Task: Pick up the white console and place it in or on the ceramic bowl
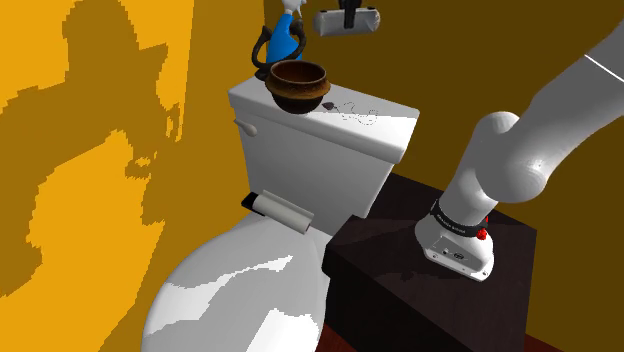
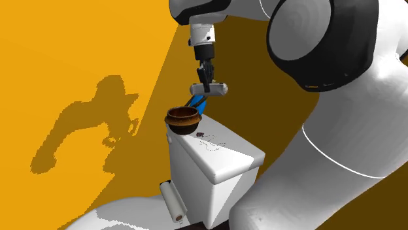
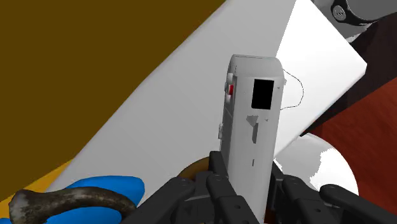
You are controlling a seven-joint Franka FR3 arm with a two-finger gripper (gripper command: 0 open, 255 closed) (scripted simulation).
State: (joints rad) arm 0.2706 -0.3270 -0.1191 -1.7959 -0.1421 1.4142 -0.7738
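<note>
A white console, a slim grey-white box with a black panel and a small red mark, hangs in the air with my gripper shut on it. In the second exterior view the console lies level under the gripper, a little above and to the right of the brown ceramic bowl. The bowl stands on the toilet tank's lid, near its far end. In the wrist view the black fingers clasp the console at its near end, and a sliver of the bowl shows beside them.
A blue object with a dark handle stands just behind the bowl. A thin wire outline lies on the white tank lid. The toilet is below, the dark stand beside it, and orange walls behind.
</note>
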